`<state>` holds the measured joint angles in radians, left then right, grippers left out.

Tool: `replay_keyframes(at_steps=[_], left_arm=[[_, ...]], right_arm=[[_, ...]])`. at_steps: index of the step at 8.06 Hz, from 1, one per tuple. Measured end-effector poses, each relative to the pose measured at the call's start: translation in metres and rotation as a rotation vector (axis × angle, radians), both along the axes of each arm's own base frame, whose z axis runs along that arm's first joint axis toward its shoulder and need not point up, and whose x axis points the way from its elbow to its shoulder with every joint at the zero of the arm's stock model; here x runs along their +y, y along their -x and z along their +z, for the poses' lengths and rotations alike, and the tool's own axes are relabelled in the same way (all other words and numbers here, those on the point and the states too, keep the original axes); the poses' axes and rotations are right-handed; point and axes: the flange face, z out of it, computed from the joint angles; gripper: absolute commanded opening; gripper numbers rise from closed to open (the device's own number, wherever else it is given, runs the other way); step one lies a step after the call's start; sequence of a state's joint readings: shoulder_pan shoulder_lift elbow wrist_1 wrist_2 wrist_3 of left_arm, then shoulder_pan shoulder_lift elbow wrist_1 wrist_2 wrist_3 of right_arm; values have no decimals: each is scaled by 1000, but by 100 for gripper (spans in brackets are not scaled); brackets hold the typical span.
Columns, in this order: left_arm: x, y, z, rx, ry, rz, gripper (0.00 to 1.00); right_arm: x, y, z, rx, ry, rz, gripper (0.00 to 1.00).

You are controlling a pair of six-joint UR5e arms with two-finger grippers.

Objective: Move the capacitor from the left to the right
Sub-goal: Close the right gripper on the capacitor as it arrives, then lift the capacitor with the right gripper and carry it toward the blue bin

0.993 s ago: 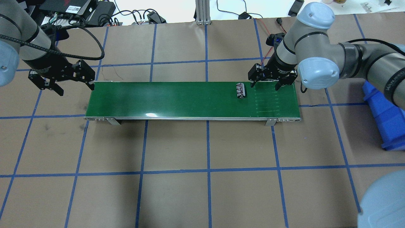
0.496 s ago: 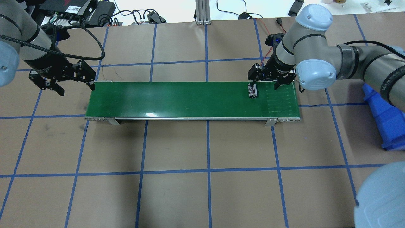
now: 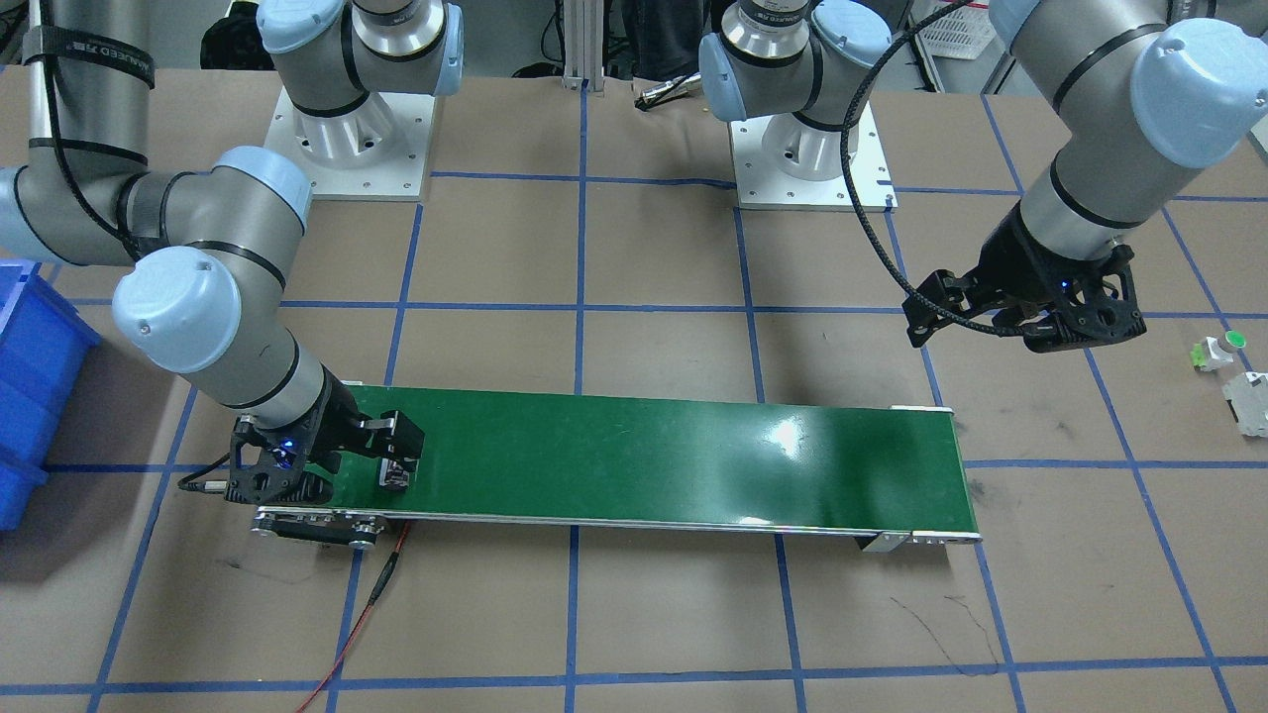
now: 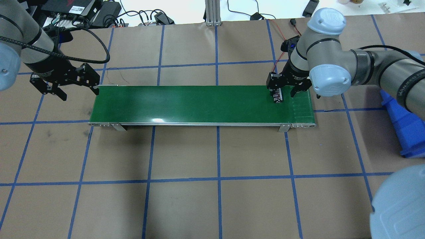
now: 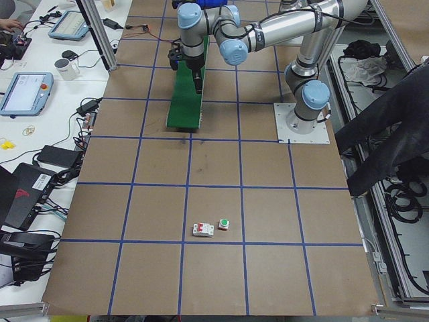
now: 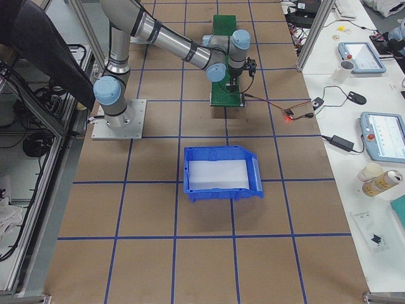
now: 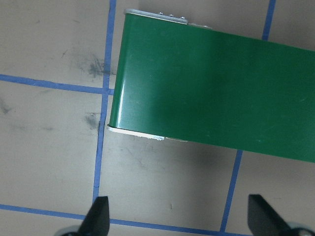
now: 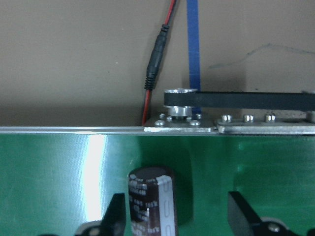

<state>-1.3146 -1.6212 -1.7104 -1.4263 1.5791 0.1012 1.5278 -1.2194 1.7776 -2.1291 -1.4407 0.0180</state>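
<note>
The capacitor, a stubby black cylinder with pale markings, lies on its side on the green conveyor belt near its right end. My right gripper is open and low over the belt. The capacitor lies between its fingers. In the right wrist view the capacitor sits close to the left finger, with a gap to the other finger. My left gripper is open and empty just off the belt's left end; it also shows in the left wrist view.
A blue bin stands right of the belt. A white part with a green cap and a white-grey blocky part lie on the table beyond my left gripper. A red cable runs to the belt's motor end.
The capacitor has travelled right along the belt and now lies between my right gripper's fingers. The right gripper shifted slightly right. The left arm has not moved.
</note>
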Motion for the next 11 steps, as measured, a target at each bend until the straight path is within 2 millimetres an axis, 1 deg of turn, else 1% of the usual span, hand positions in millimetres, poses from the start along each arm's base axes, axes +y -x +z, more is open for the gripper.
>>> replay_keyframes(at_steps=[2,3,5,6,7,8,9,11], left_arm=[[0,0,-1,-2,-2,0,100],[0,0,-1,-2,-3,0,100],[0,0,-1,-2,-3,0,100],[0,0,-1,-2,-2,0,100],[0,0,-1,-3,-2,0,100],[0,0,-1,-3,-3,1,100],[0,0,-1,-3,-3,1,100],[0,0,-1,-2,-3,1,100]], right_arm=[[0,6,-4,61,-8,9,11],[-1,8,-3,77,-5,23,7],[-3,14,3,121,8,48,7],[-9,24,13,138,25,52,7],[-18,47,29,151,51,47,7],[-25,82,49,162,73,51,8],[-27,125,68,174,93,65,12],[-21,219,96,209,125,110,12]])
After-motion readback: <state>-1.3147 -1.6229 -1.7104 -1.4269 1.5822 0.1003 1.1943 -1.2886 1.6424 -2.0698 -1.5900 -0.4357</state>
